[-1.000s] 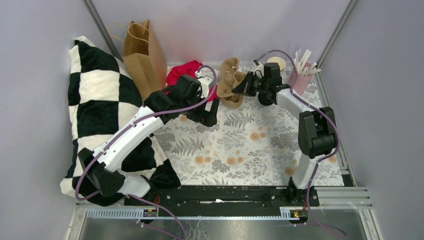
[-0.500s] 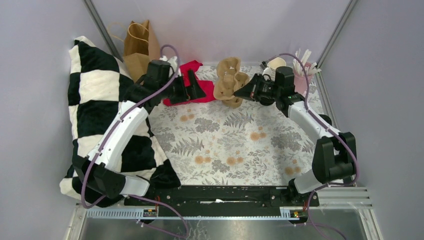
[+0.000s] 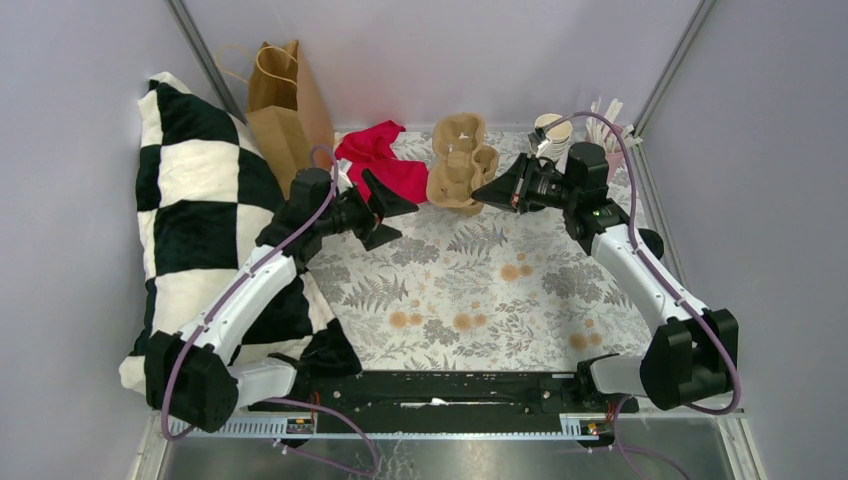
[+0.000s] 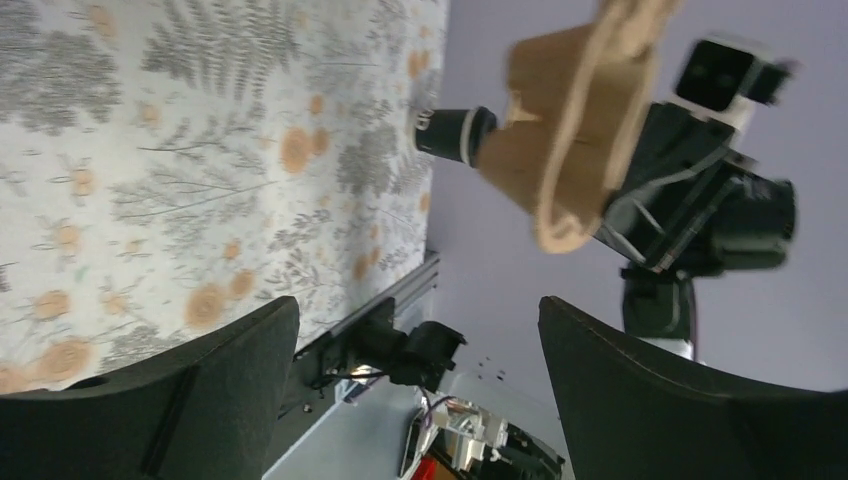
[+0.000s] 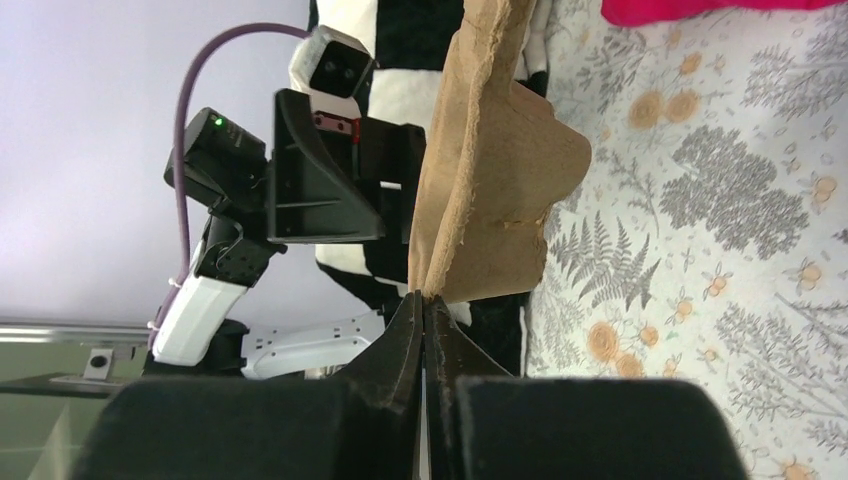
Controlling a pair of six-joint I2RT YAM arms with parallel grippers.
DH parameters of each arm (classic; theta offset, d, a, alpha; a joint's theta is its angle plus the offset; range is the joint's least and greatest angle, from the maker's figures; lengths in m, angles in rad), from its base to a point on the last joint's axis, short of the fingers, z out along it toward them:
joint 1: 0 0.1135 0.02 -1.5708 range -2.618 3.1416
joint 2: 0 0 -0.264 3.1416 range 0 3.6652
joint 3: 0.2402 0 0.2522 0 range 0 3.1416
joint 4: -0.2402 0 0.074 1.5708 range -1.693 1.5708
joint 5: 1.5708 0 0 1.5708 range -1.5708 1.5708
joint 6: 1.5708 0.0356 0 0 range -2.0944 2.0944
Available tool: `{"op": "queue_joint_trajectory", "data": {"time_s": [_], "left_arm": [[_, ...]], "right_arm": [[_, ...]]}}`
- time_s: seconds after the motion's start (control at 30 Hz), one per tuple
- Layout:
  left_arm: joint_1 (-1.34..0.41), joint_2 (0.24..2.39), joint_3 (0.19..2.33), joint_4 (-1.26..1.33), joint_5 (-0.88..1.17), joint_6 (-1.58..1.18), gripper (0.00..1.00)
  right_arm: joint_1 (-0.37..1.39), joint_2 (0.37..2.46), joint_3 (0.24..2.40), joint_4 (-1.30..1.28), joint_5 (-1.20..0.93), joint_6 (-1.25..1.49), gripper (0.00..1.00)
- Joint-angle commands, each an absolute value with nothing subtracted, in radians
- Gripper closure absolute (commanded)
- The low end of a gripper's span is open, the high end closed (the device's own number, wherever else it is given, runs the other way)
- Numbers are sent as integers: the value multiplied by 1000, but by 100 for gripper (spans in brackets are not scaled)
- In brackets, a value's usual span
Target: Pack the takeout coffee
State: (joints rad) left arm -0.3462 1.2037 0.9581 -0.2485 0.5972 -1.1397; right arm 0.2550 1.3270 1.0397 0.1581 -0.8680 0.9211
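Note:
The takeout coffee [image 4: 455,132], a dark cup with a cream rim and black lid, stands at the table's far side, partly behind a brown cardboard cup carrier [image 4: 575,130]. It is hidden under the right arm in the top view. My right gripper [image 3: 481,194] is shut on the carrier's [image 3: 457,163] edge and holds it tilted up; in the right wrist view its fingers [image 5: 425,297] pinch the cardboard [image 5: 490,180]. To the left of the carrier, my left gripper [image 3: 393,218] hangs open and holds nothing [image 4: 418,305].
A brown paper bag [image 3: 285,100] stands at the back left beside a black-and-white checkered pillow [image 3: 195,220]. A red cloth [image 3: 382,158] lies left of the carrier. A stack of paper cups [image 3: 552,132] and a pink cup of sticks [image 3: 610,138] stand at the back right.
My left gripper shifted only a little overall, still open. The right arm's elbow moved right and nearer, its grip on the carrier unchanged.

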Motion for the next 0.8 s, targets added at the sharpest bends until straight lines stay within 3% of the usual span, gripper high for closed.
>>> {"op": "queue_joint_trajectory", "data": {"time_s": [0.0, 0.27, 0.37, 0.77], "left_arm": [[-411, 1133, 960, -65, 604, -1225, 7], [-465, 1112, 957, -92, 540, -1243, 17], [-465, 1144, 977, -49, 547, -1267, 30], [-465, 1253, 1087, -58, 572, -1227, 58]], "right_arm": [[270, 1271, 1019, 174, -910, 960, 100], [287, 1255, 983, 280, -914, 1051, 100], [297, 1255, 983, 277, -916, 1047, 100], [314, 1209, 961, 220, -910, 1018, 100]]}}
